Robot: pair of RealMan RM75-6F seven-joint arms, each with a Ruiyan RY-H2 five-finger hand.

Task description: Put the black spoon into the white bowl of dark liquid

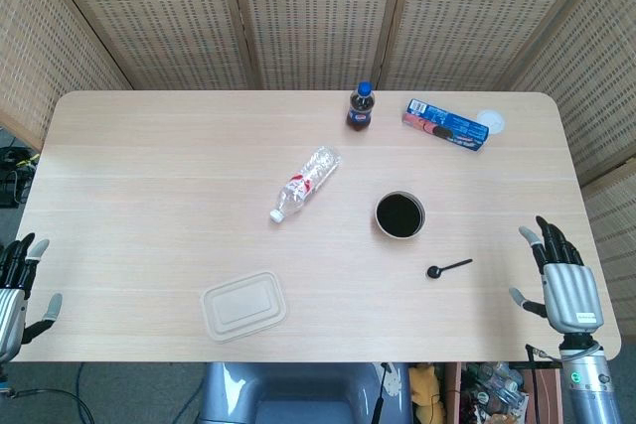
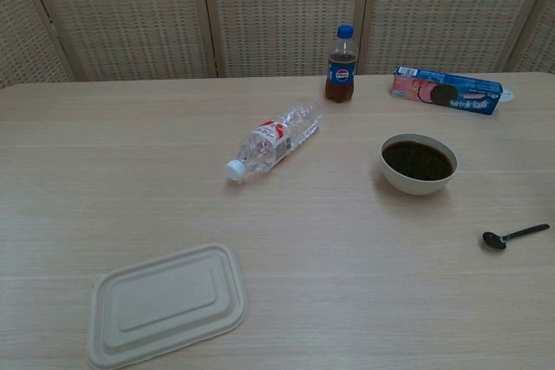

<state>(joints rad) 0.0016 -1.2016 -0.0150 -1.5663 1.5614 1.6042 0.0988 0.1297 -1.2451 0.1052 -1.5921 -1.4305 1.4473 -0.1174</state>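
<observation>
A small black spoon (image 1: 448, 267) (image 2: 514, 236) lies flat on the wooden table, just right of and nearer than the white bowl of dark liquid (image 1: 399, 214) (image 2: 418, 162). My right hand (image 1: 563, 276) hovers at the table's right front edge, fingers spread and holding nothing, a short way right of the spoon. At the left front corner my left hand (image 1: 18, 283) also stands with fingers apart and nothing in it. The chest view shows neither hand.
An empty clear water bottle (image 1: 305, 183) (image 2: 274, 139) lies on its side mid-table. A cola bottle (image 1: 361, 107) (image 2: 341, 65) and a biscuit packet (image 1: 445, 124) (image 2: 447, 91) stand at the back. A beige lidded food container (image 1: 243, 305) (image 2: 165, 302) sits at the front left.
</observation>
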